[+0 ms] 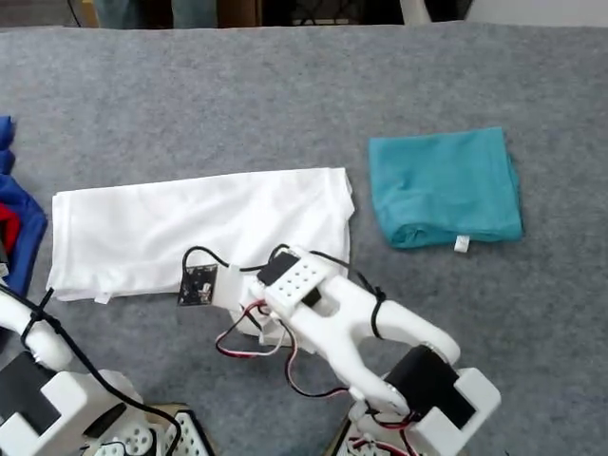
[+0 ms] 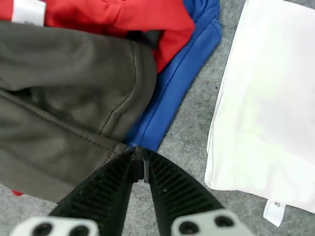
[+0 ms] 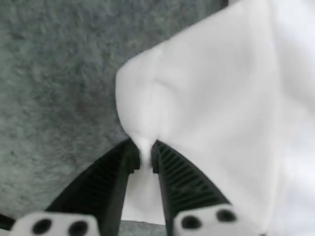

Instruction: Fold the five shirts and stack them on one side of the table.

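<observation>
Right wrist view | right claw [image 3: 142, 153] pinching white shirt [image 3: 211, 98] edge | left claw [image 2: 141, 164] pressed together

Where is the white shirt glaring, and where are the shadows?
High view: even light, and the white shirt keeps faint creases. Left wrist view: it is nearly featureless, with a dark shadow under the red shirt edge. Right wrist view: soft shading at its pinched fold.

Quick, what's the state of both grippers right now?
Left gripper: closed, tips at the blue shirt edge, apparently holding nothing.
Right gripper: closed on the white shirt.
</observation>
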Robot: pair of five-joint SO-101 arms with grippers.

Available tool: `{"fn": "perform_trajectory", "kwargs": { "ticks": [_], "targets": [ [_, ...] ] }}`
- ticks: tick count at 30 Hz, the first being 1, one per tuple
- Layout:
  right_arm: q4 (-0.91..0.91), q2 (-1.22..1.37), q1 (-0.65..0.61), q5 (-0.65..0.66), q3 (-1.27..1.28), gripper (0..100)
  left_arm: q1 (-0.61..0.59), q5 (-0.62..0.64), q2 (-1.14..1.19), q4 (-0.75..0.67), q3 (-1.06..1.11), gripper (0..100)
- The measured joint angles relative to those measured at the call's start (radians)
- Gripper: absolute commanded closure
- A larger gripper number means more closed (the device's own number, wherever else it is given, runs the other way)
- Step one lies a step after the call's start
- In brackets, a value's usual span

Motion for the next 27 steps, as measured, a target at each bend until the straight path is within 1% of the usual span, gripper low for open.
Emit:
{"fn": "perform_trajectory", "kwargs": {
  "ticks": [6, 9, 11, 15, 20, 23, 27],
  "targets": [
    [0.006, 0.012, 0.029, -0.023, -0.018, 98.5, 0.0, 0.003, 0.0, 0.0, 0.0, 97],
    [0.055, 0.037, 0.048, -0.015, -0.066, 98.5, 0.0, 0.005, 0.0, 0.0, 0.0, 97],
    [0.117, 0.049, 0.064, 0.009, -0.107, 98.5, 0.0, 0.009, 0.0, 0.0, 0.0, 97],
    [0.281, 0.06, 0.118, 0.077, -0.282, 98.5, 0.0, 0.028, 0.0, 0.0, 0.0, 97],
    [0.436, 0.061, 0.14, 0.144, -0.48, 98.5, 0.0, 0.031, 0.0, 0.0, 0.0, 97],
    [0.468, 0.075, 0.147, 0.176, -0.56, 98.5, 0.0, 0.031, 0.0, 0.0, 0.0, 97],
    [0.476, 0.164, 0.175, 0.236, -0.66, 98.5, 0.0, 0.034, 0.0, 0.0, 0.0, 97]
  ]
}}
